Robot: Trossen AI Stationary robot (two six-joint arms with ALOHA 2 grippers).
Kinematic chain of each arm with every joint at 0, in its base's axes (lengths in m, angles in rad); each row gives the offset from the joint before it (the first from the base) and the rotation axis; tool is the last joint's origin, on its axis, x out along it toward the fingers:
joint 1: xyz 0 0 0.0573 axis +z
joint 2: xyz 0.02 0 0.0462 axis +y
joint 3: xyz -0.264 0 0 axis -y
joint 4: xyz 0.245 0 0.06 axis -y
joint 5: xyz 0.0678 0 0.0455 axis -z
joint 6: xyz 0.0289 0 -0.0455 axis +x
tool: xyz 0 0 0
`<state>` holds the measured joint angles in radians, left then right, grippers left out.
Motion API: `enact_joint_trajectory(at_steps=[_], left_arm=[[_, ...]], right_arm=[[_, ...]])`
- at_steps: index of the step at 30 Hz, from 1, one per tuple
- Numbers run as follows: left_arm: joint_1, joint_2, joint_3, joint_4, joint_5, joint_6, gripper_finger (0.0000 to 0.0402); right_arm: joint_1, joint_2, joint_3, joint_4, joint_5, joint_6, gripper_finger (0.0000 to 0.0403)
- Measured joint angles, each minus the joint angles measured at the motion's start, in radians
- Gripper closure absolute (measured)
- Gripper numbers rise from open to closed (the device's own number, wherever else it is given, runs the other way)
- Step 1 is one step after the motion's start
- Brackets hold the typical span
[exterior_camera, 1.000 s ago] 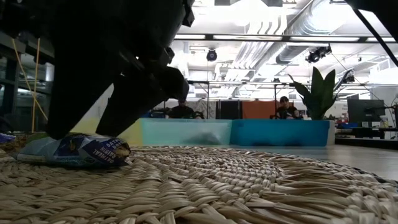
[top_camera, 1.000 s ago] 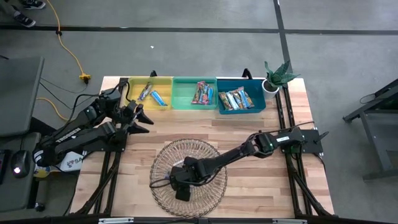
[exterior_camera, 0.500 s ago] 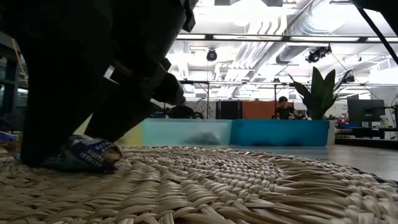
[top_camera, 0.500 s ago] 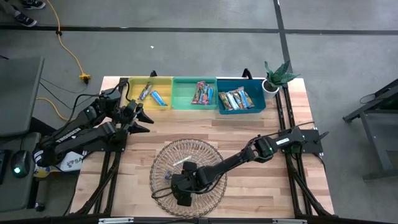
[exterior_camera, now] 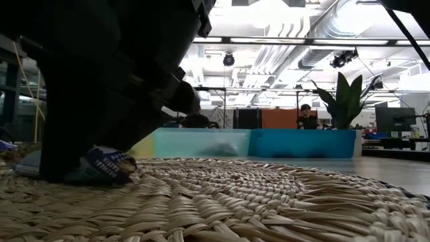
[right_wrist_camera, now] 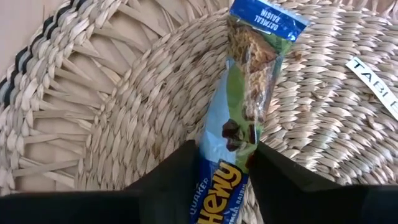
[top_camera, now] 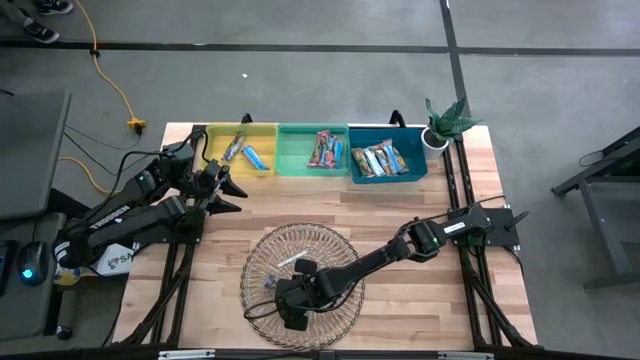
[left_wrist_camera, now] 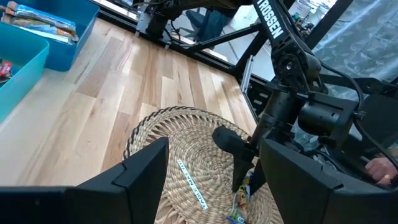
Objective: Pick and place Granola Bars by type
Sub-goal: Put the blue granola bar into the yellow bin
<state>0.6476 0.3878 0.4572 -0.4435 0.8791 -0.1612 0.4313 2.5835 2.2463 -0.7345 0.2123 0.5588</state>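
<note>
A light blue granola bar (right_wrist_camera: 249, 93) lies flat on a round woven mat (top_camera: 258, 262) at the table's near middle. My right gripper (right_wrist_camera: 227, 158) reaches down to the mat (right_wrist_camera: 124, 93) and is closing on the bar. In the low view the bar (exterior_camera: 107, 167) shows under the dark fingers. More bars lie in the yellow bin (top_camera: 240, 150), the green bin (top_camera: 313, 150) and the blue bin (top_camera: 385, 158) at the far edge. My left gripper (top_camera: 228, 187) hovers open at the table's left, near the yellow bin. My right gripper has the bar's two long edges (right_wrist_camera: 217, 171) between its two fingers (right_wrist_camera: 180, 174), by the blue "Chewy" label. The fingers slant down from the table's right side and point along the bar. The bar rests flat on the mat.
A white printed strip (right_wrist_camera: 373, 74) lies on the mat beside the bar. A potted plant (top_camera: 445, 125) stands at the far right corner. Bare wood (top_camera: 300, 200) lies between the mat and the bins. People sit in the room beyond the table.
My right gripper has sunk and moved a little toward the table's near edge, over the bar on the mat. In the low view the gap between its fingers has narrowed onto the bar. The bar's free end has shifted slightly.
</note>
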Motion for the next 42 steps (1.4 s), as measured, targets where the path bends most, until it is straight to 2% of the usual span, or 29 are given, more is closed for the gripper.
enact_joint_trajectory(at_steps=[19,42], left_arm=[[0.0,0.0,0.0,0.0,-0.002,0.0,0.0152],[0.0,0.0,0.0,0.0,0.001,-0.001,0.0152]], right_arm=[[0.0,-0.004,-0.003,0.021,-0.006,0.019,0.0346],[-0.008,-0.028,-0.005,0.057,0.018,0.024,0.0368]])
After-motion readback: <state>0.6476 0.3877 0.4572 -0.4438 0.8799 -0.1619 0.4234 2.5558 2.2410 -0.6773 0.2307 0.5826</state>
